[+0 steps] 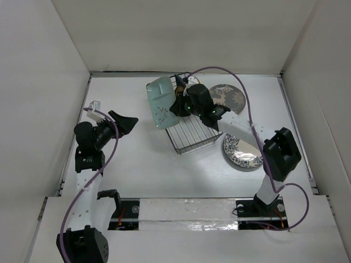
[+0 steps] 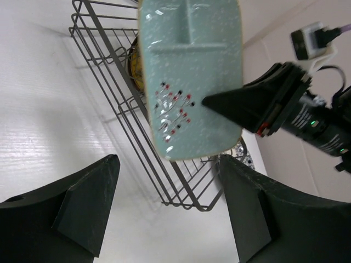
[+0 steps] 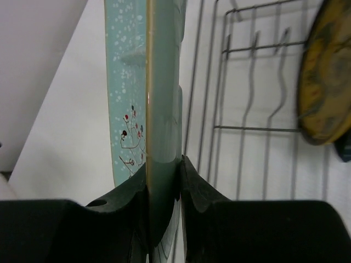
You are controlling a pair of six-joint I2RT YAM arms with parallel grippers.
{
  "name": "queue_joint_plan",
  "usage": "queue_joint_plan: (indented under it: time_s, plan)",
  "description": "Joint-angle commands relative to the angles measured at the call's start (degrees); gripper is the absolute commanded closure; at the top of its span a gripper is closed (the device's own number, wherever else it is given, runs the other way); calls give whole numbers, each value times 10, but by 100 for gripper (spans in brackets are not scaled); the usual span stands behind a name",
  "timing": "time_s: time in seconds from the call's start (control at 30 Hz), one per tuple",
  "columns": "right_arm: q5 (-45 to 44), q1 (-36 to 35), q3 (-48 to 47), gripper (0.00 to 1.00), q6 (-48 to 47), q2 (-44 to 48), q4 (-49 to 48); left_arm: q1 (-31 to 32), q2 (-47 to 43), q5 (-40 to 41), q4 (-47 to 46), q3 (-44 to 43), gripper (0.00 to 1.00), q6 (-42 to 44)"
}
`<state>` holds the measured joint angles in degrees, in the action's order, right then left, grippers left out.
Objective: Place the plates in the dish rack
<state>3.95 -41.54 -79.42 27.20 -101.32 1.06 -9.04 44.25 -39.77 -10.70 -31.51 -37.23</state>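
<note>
My right gripper (image 1: 178, 106) is shut on the edge of the pale mint rectangular dish (image 1: 162, 102), holding it on edge at the left side of the dark wire dish rack (image 1: 192, 137). In the right wrist view the fingers (image 3: 192, 186) clamp the dish (image 3: 162, 109), beside the rack's tines (image 3: 249, 82). A yellow round plate (image 3: 323, 76) stands in the rack. The grey deer plate (image 1: 230, 97) and the blue-and-white patterned plate (image 1: 241, 152) lie on the table right of the rack. My left gripper (image 1: 129, 123) is open and empty, left of the rack; its view shows the dish (image 2: 189, 76).
White walls enclose the table on three sides. The left arm's body (image 1: 90, 145) sits near the left wall. The right arm (image 1: 279, 156) reaches over the patterned plate. A raised white ledge (image 1: 186, 211) runs along the near edge.
</note>
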Motion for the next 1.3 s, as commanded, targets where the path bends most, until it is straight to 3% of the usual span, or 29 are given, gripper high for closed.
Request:
queue_joint_plan:
  time_s: [0.0,0.2,0.3,0.33,0.43,0.5,0.6,0.73,0.87,1.27]
  plan:
    - [-37,20,-68,100,-40,74,-48,25,-21,43,33,-36,30,54]
    - [-187,20,-153,100,-138,61,73,87,-53,103,87,-57,44,96]
    - [-251,25,-201,100,-182,39,121,119,-73,141,122,-65,60,124]
    - [-277,25,-215,100,-193,30,133,132,-86,151,137,-67,73,130]
    - [-321,25,-267,100,-224,-10,176,145,-109,176,160,-72,90,149]
    - [-329,13,-280,100,-245,-33,188,145,-123,190,166,-72,95,155]
    - [-355,1,-326,100,-265,-69,222,145,-133,192,172,-72,93,160]
    - [-387,-4,-376,100,-291,-110,257,145,-135,193,176,-74,80,163]
    - [-399,-4,-393,100,-297,-130,271,145,-135,201,179,-78,75,166]
    - [-408,-4,-389,100,-280,-165,282,145,-129,199,178,-77,74,165]
